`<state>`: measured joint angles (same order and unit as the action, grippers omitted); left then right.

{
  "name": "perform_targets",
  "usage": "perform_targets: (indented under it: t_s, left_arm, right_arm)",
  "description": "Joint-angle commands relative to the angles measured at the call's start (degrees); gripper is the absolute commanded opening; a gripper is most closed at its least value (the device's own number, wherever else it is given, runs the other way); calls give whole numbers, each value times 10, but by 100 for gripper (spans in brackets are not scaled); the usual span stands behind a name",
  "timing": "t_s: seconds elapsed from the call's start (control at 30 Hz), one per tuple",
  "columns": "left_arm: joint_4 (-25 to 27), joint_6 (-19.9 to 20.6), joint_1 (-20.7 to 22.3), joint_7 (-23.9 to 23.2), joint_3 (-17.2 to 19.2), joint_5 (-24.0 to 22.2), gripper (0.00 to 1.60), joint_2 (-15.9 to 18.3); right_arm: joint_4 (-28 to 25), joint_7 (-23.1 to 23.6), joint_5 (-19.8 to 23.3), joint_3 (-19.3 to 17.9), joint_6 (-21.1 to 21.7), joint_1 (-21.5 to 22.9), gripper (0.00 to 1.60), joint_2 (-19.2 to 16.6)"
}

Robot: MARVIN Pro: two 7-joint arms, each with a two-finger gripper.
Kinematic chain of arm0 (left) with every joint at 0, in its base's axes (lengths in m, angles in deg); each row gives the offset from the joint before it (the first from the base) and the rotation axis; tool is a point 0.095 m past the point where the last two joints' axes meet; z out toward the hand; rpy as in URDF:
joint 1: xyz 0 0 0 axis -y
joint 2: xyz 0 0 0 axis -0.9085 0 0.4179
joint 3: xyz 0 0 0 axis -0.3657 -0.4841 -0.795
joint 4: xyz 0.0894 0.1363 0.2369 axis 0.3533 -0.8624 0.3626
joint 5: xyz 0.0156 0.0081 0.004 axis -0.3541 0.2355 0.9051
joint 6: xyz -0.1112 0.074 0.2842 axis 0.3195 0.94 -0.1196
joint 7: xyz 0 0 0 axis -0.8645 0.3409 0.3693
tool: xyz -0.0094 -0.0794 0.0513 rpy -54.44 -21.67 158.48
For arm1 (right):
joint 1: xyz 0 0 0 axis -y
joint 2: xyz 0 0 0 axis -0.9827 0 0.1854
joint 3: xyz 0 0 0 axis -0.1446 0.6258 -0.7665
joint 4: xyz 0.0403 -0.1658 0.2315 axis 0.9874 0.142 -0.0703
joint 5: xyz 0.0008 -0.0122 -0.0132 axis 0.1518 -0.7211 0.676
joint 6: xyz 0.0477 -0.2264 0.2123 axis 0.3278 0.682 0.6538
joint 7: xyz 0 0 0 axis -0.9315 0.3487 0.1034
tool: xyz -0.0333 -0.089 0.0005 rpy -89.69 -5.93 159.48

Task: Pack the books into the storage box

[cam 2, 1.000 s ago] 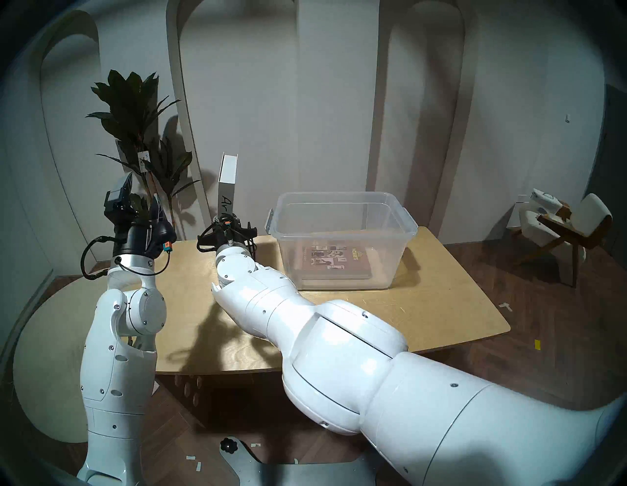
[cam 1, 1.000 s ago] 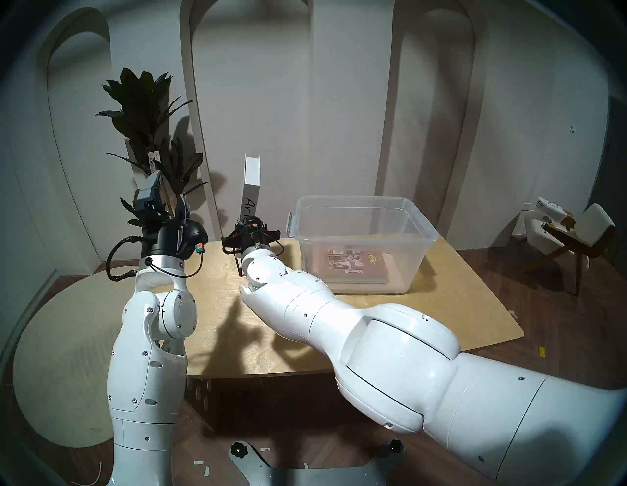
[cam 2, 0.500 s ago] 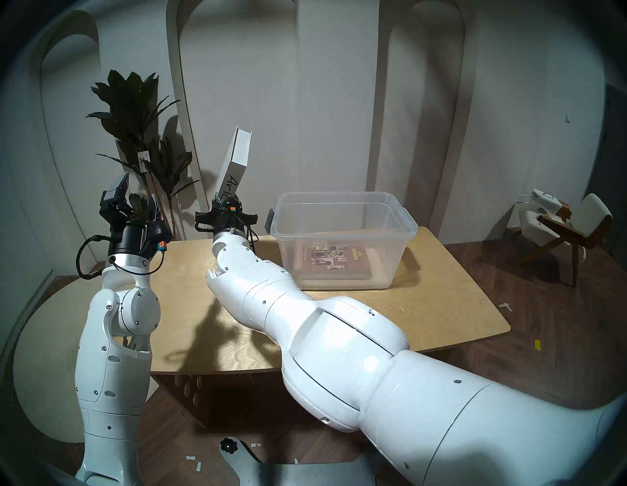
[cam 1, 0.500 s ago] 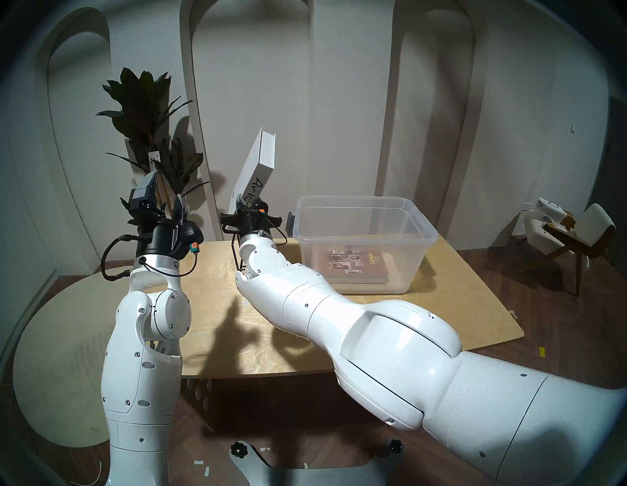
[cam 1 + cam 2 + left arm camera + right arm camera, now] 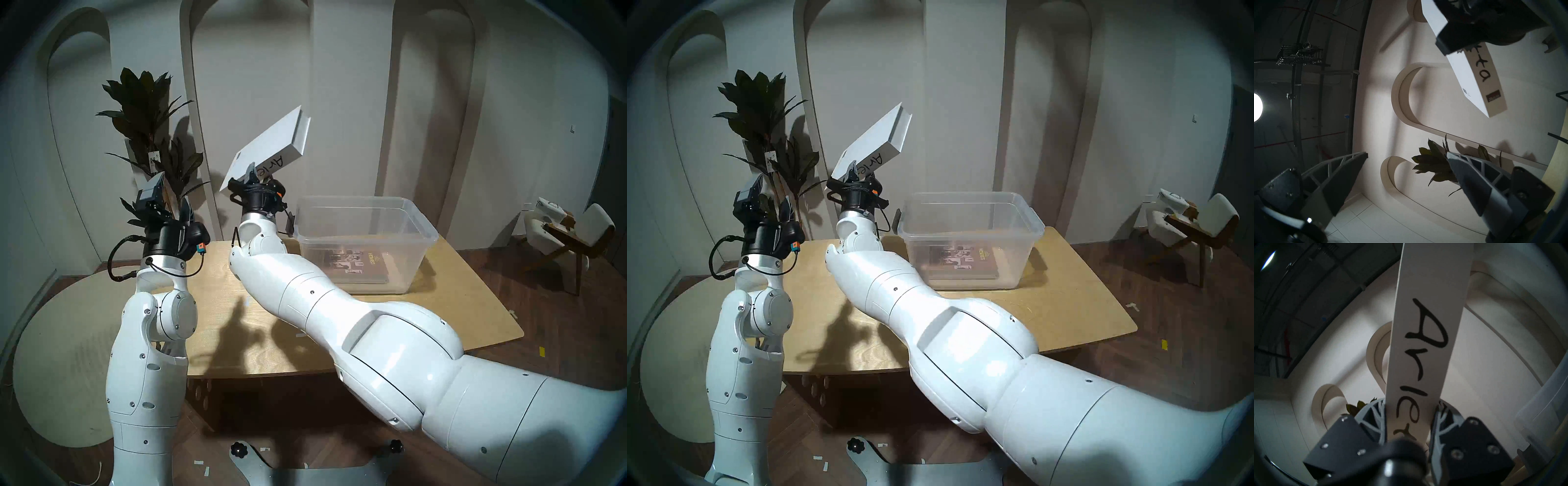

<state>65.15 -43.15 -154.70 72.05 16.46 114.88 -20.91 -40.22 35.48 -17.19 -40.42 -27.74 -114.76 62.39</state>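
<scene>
Right gripper (image 5: 252,176) clamped on white book (image 5: 271,149) across spine, fingers (image 5: 1380,419) pressing front and back covers approx. mid-spine, near the "Arie" lettering. Held high above table (image 5: 441,305), tilted w/ far end leaning toward storage box (image 5: 366,217). Probably angled that way to clear the rim and start laying flat. Grip low on a tall heavy book, so lever arm long; slip or twist in the pads looks like the main risk. Left gripper (image 5: 1407,171) parked beside, pointing up, jaws apart, nothing between them; likely kept out of the swing path. Brown book (image 5: 356,268) flat on box floor already, collage cover up, leaving room on top for a second flat stack. Black wire stand (image 5: 236,237) barely visible behind right wrist, apparently vacated. Task approx. half done by judgement: one in, one airborne. Next needs more travel to the right over box opening, further rotation to horizontal, then lowering onto brown book before letting go.
</scene>
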Motion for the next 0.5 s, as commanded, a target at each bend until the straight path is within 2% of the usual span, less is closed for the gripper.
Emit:
perform_targets:
  t_s: [0.0,0.03,0.37,0.4,0.47]
  left_arm:
    - [8,7,9,5,-5,7,160,-4]
    - [8,8,9,6,-6,8,160,-5]
    - [7,15,8,6,-9,12,160,-6]
    - [6,16,8,6,-9,12,160,-6]
    - [6,16,8,6,-9,13,160,-6]
  right_arm:
    - [-70,0,5,-14,-29,-24,0,-31]
    - [-65,1,5,-16,-34,-23,0,-33]
    - [-152,7,16,-26,-56,-78,0,-77]
    - [-137,10,19,-27,-57,-74,0,-73]
    - [-159,10,20,-26,-57,-84,0,-79]
